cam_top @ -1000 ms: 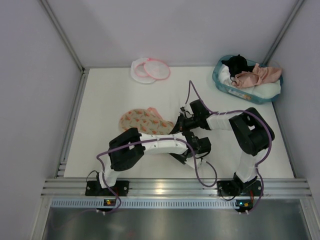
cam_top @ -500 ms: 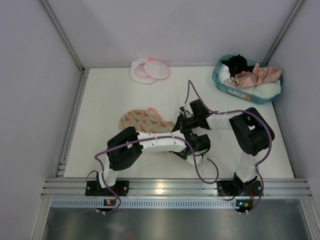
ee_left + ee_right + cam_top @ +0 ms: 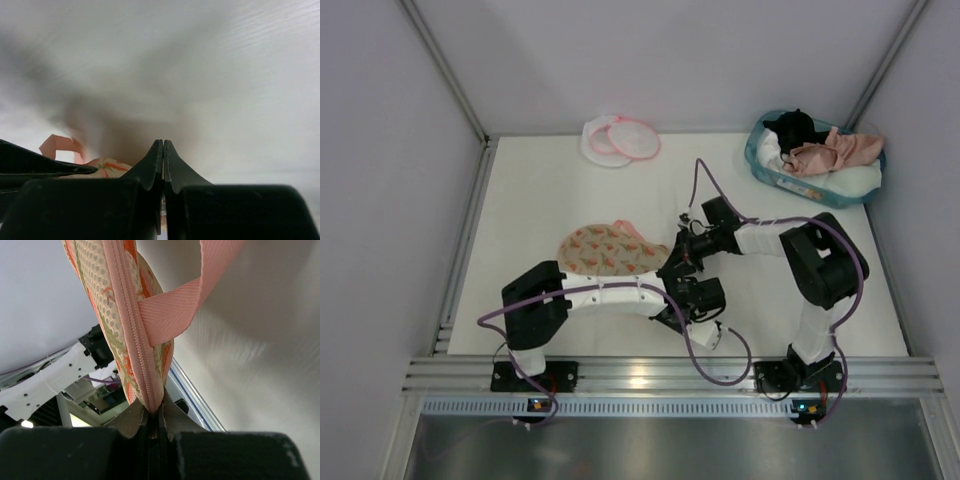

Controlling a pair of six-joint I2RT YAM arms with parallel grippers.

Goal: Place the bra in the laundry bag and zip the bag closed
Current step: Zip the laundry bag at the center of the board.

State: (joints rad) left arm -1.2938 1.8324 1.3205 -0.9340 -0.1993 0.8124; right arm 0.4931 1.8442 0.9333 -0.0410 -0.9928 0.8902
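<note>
Nearest the bases, the left gripper (image 3: 163, 145) lies low over the white table (image 3: 550, 200), right of centre. Its jaws are pressed flat together, and nothing can be seen between the tips.

Just beyond it, the right gripper (image 3: 159, 412) is clamped on the pink zip edge of the orange-printed peanut-shaped padded mesh laundry bag, gripping that bag at its right end. A pink webbing loop (image 3: 175, 310) hangs from the zip seam above the jaws. The padded bag extends leftward from the grip, near the middle of the table. The two grippers are close together, the left one on the nearer side.

At the far edge, left of centre, two small round white mesh discs with pink rims lie overlapping. They are well apart from both grippers.

In the far right corner stands the teal plastic basket (image 3: 760, 165). The salmon-pink satin-like garment (image 3: 840, 150) lies on top of its contents, beside a black garment (image 3: 792, 128) and over white fabric (image 3: 855, 180).
</note>
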